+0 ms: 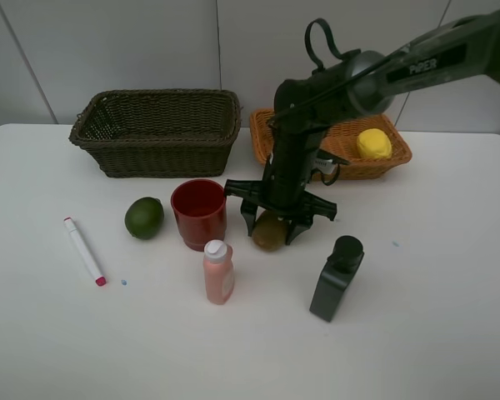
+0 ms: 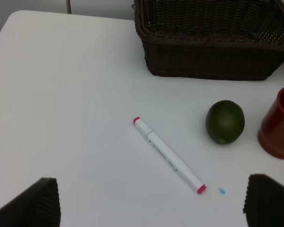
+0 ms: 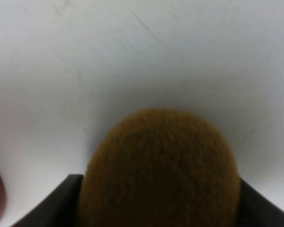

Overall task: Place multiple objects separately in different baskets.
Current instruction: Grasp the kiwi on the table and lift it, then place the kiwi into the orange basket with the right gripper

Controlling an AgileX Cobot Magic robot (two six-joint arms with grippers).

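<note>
progress: 1 item binned, rest to go. ext high: lemon (image 1: 373,143) in tan basket (image 1: 350,169); nothing seen in dark basket (image 1: 162,154). lime (image 1: 144,217), red cup (image 1: 199,214), pink bottle (image 1: 218,272), black bottle (image 1: 336,278), marker (image 1: 84,251) loose on surface (image 1: 450,317). right claw (image 1: 272,227) down around kiwi (image 1: 269,236), just beside cup; kiwi appears to sit on surface. left wrist: left claw (image 2: 154,208) wide open, empty, over marker + lime; not in ext view. right wrist: pads (image 3: 61,198) look pressed on both kiwi sides, contact ext view can't confirm.
</note>
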